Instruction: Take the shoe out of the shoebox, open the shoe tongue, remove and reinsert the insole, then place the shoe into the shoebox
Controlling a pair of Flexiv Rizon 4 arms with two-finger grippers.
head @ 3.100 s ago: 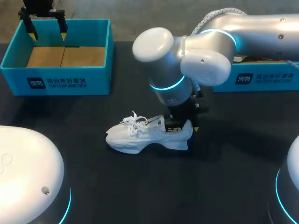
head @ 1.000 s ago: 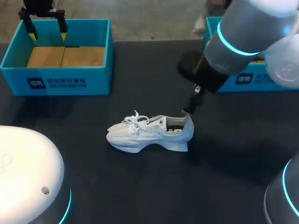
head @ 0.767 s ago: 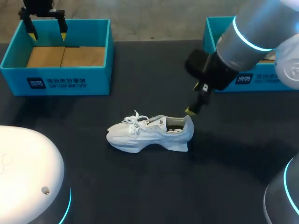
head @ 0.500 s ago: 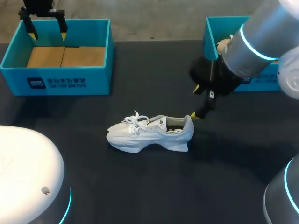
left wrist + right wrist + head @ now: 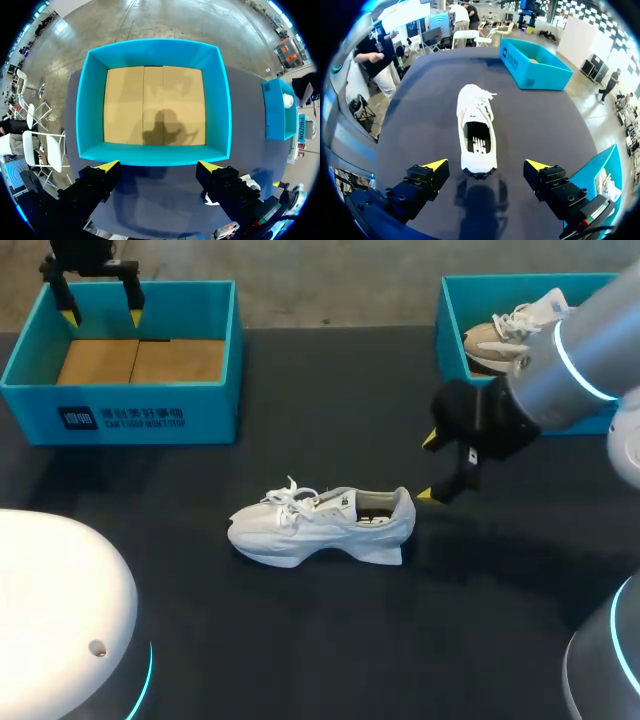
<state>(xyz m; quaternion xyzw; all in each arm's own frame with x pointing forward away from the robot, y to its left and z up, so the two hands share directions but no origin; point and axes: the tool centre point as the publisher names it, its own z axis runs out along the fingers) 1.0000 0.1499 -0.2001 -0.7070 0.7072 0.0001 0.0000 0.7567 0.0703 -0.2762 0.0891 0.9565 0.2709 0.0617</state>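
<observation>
A white shoe [image 5: 320, 523] stands on its sole on the dark table [image 5: 300, 640], outside the shoebox. The right gripper [image 5: 428, 468], fingers spread and empty, has pulled back from its heel. Farther off, the left gripper [image 5: 102, 312] hangs unclenched above the teal shoebox [image 5: 120, 420].

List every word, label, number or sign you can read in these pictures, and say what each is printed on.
Left shoebox, front wall: a dark logo block with a line of small print beside it; too small to read with certainty.
Right shoebox, outer wall: a logo and small print; too small to read.
White shoe, on its insole: a dark mark; blurred, not readable.
White shoe, on its tongue: a small dark mark; too small to read.
Teal stand in the background: a vertical label; not readable with certainty.
</observation>
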